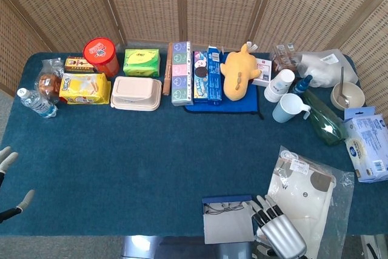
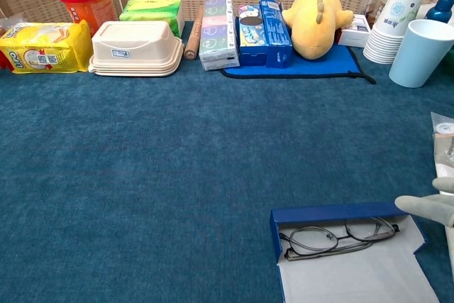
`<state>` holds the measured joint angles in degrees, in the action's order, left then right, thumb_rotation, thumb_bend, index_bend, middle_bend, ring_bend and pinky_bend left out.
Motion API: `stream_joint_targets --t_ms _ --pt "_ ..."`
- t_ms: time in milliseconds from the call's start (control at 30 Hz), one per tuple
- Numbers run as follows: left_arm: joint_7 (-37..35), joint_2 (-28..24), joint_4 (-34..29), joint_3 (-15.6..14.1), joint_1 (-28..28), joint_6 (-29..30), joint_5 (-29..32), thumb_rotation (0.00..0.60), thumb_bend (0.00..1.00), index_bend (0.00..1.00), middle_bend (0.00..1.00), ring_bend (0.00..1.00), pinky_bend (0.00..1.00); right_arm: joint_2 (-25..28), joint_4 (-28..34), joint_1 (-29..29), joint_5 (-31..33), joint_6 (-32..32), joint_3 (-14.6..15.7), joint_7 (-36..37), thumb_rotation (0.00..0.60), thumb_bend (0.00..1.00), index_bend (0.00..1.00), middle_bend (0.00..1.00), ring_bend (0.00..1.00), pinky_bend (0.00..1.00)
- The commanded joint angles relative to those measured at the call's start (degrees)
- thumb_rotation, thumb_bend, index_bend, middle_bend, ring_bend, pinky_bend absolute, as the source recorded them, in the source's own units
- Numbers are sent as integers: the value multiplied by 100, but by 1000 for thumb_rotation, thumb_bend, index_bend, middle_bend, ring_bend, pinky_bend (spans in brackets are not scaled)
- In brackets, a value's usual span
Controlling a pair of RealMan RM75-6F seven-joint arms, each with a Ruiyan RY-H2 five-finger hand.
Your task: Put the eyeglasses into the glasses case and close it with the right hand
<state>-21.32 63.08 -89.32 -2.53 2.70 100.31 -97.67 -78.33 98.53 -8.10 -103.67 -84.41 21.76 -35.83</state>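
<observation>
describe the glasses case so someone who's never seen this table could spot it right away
Start at the blue table and look along its near edge, right of centre, well away from the row of snack boxes at the back. The glasses case lies there, a flat blue box open with a pale grey flap folded toward the robot. It is the only open container nearby, with thin wire-framed eyeglasses lying inside, and the right hand beside it.

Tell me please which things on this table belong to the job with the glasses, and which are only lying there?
For the job:
eyeglasses, lying in the open case
glasses case, lid not closed
right hand, beside the case, holding nothing

Only lying there:
yellow plush toy
red tub
beige lunch box
stack of paper cups
blue mug
water bottle
</observation>
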Motion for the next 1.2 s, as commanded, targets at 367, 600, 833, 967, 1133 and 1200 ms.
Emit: stream_joint_targets --t_ms 367,600,833,967,1133,1200 --pt "-152 26 155 -17 136 230 -42 600 281 0 15 0 0 -481 -708 259 -562 15 -188 116 398 116 5 122 64 121" --pt "-284 31 280 -29 254 393 -22 600 281 0 15 0 0 -782 -1090 270 -754 244 -292 183 403 120 0 70 16 88" --pt "-426 42 414 -24 361 554 -11 600 281 0 15 0 0 -1172 -1635 293 -970 256 -417 451 399 131 0 44 0 72" --pt "-465 53 455 -24 394 592 -10 600 282 0 16 0 0 -1295 -1796 294 -1055 215 -478 561 429 133 0 44 0 72" --pt "-517 70 499 -12 432 636 4 600 281 0 15 0 0 -1446 -1991 260 -1229 103 -587 644 480 131 0 44 6 72" --pt "-530 73 508 -9 442 648 4 600 281 0 15 0 0 -1488 -2053 259 -1269 63 -616 673 482 131 0 45 6 73"
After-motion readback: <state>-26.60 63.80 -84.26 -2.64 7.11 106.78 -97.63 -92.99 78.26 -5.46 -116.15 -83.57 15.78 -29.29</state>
